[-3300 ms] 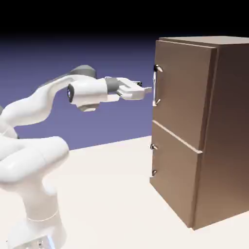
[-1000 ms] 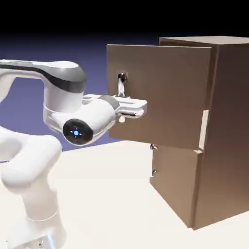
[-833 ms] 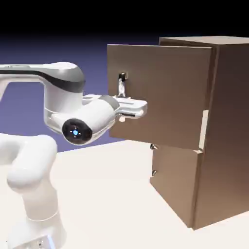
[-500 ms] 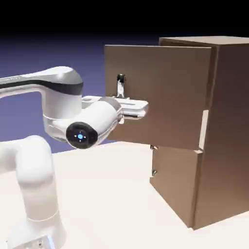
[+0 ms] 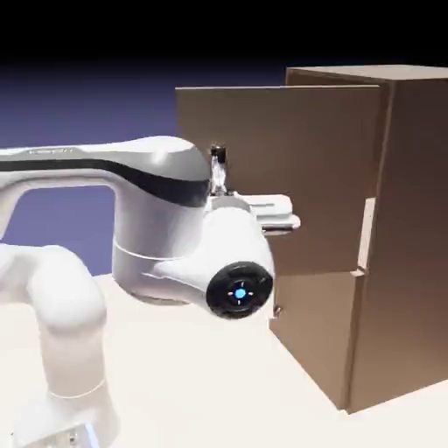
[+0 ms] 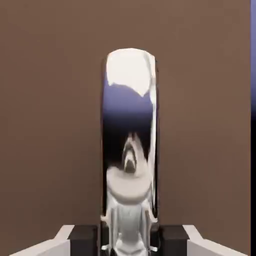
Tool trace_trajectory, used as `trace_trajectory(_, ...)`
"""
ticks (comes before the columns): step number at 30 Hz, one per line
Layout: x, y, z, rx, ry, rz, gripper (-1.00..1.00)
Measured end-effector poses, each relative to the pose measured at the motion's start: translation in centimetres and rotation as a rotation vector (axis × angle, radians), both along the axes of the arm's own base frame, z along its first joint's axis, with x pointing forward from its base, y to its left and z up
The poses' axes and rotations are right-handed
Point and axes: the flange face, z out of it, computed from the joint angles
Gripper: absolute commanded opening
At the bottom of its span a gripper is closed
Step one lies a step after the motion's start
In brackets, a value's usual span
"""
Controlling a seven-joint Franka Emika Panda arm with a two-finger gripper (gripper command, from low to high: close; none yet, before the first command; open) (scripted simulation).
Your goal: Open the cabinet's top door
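The cabinet (image 5: 385, 227) is standing at the exterior view's right, its top door (image 5: 289, 157) hanging swung wide toward the arm. The rigid panel is probably turning easily on its hinge. The gripper (image 6: 128, 240) is clamping the slick vertical silver handle (image 6: 130, 140), the right place to hold.

a rendered simulation, no real room. a flat blue-violet backdrop (image 5: 87, 114) sits behind a bare pale surface (image 5: 192, 385). textures are plain and uniform.

Evenly, softly lit and sharp throughout; bright glare atop the mirror-like silver handle (image 6: 130, 150); black band above backdrop.
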Motion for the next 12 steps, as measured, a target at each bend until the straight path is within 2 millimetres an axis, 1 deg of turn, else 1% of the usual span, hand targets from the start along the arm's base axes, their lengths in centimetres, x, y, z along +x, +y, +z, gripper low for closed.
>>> trace_trajectory(3,0.7,-2.1,0.0,-0.002,0.001,0.076,-1.0)
trace_trajectory(8,0.7,-2.3,0.1,-0.004,0.001,0.083,-1.0)
trace_trajectory(12,1.5,-4.4,0.3,-0.012,0.002,0.163,-1.0)
